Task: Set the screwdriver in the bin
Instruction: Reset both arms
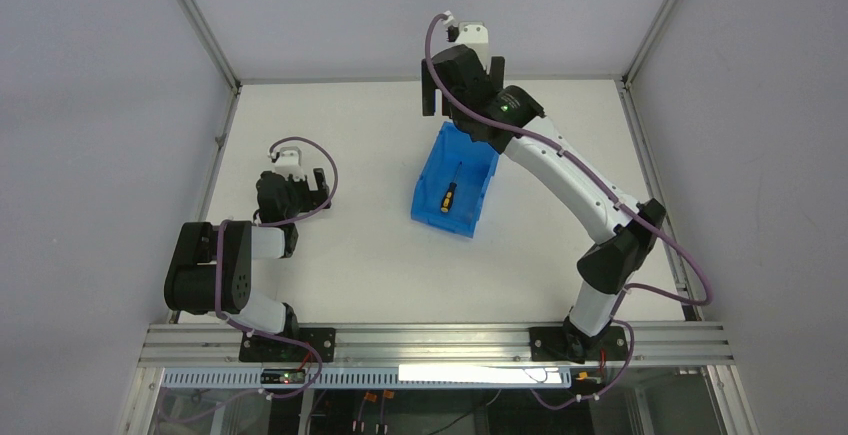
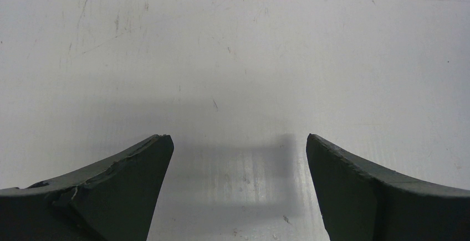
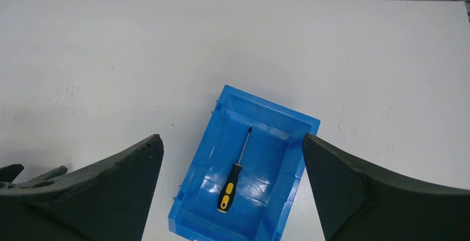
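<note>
The blue bin (image 1: pixel 428 187) stands near the middle of the table, also in the right wrist view (image 3: pixel 191 188). The yellow-and-black screwdriver (image 1: pixel 449 195) lies flat on the bin's floor, its thin shaft pointing away from the handle (image 3: pixel 229 186). My right gripper (image 3: pixel 233 144) hangs high above the bin, open and empty, its fingers (image 3: pixel 354 180) wide apart; in the top view its fingers show too, just beyond the bin's far end. My left gripper (image 2: pixel 238 141) is open and empty over bare table at the left, seen from above (image 1: pixel 292 181).
The white table (image 1: pixel 350 255) has metal frame rails (image 1: pixel 215 145) along its left, right and far edges, and grey walls stand behind them. An aluminium rail (image 1: pixel 440 340) carrying the arm bases runs along the near edge. The purple cables loop beside each arm.
</note>
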Controlling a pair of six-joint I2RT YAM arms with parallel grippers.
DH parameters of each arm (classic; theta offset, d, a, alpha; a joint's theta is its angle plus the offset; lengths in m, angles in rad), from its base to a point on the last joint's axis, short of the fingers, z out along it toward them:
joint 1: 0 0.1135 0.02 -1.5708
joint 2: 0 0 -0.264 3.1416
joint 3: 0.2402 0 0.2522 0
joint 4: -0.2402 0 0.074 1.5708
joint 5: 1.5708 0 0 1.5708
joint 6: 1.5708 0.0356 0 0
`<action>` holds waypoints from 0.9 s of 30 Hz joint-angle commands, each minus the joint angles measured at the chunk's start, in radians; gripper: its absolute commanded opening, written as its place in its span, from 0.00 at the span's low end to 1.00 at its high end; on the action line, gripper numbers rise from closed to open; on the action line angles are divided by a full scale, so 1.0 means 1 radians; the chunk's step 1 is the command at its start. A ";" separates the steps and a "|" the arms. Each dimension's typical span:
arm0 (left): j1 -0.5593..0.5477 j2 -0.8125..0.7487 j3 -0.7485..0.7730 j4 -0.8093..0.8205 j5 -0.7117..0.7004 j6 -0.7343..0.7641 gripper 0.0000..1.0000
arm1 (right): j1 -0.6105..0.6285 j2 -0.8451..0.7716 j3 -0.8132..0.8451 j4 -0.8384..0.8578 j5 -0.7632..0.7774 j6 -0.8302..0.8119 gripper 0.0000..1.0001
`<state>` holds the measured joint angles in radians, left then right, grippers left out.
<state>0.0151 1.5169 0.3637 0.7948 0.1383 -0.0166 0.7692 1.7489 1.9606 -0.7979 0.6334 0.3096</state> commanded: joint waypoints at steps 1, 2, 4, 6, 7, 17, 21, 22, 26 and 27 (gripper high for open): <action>0.008 -0.012 -0.005 0.055 0.013 -0.016 1.00 | -0.045 -0.049 0.028 -0.029 -0.100 -0.052 0.99; 0.007 -0.012 -0.005 0.055 0.013 -0.016 1.00 | -0.059 -0.052 0.022 -0.030 -0.116 -0.055 0.99; 0.008 -0.012 -0.005 0.055 0.014 -0.016 1.00 | -0.087 -0.063 0.002 -0.020 -0.146 -0.070 0.99; 0.007 -0.012 -0.004 0.055 0.013 -0.016 1.00 | -0.124 -0.082 -0.034 -0.003 -0.195 -0.082 0.99; 0.008 -0.013 -0.005 0.055 0.014 -0.016 1.00 | -0.153 -0.094 -0.054 0.012 -0.223 -0.090 0.99; 0.007 -0.012 -0.005 0.055 0.014 -0.016 1.00 | -0.391 -0.202 -0.195 0.084 -0.415 -0.201 0.99; 0.007 -0.012 -0.005 0.056 0.013 -0.016 1.00 | -0.494 -0.239 -0.231 0.106 -0.502 -0.228 0.99; 0.007 -0.012 -0.005 0.057 0.014 -0.016 1.00 | -0.522 -0.245 -0.238 0.110 -0.521 -0.231 0.99; 0.007 -0.012 -0.005 0.057 0.014 -0.016 1.00 | -0.627 -0.266 -0.271 0.127 -0.600 -0.236 0.99; 0.007 -0.013 -0.005 0.057 0.014 -0.016 1.00 | -0.661 -0.270 -0.278 0.130 -0.620 -0.236 0.99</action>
<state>0.0151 1.5169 0.3637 0.7952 0.1383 -0.0166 0.1921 1.5330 1.7042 -0.7277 0.1291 0.1032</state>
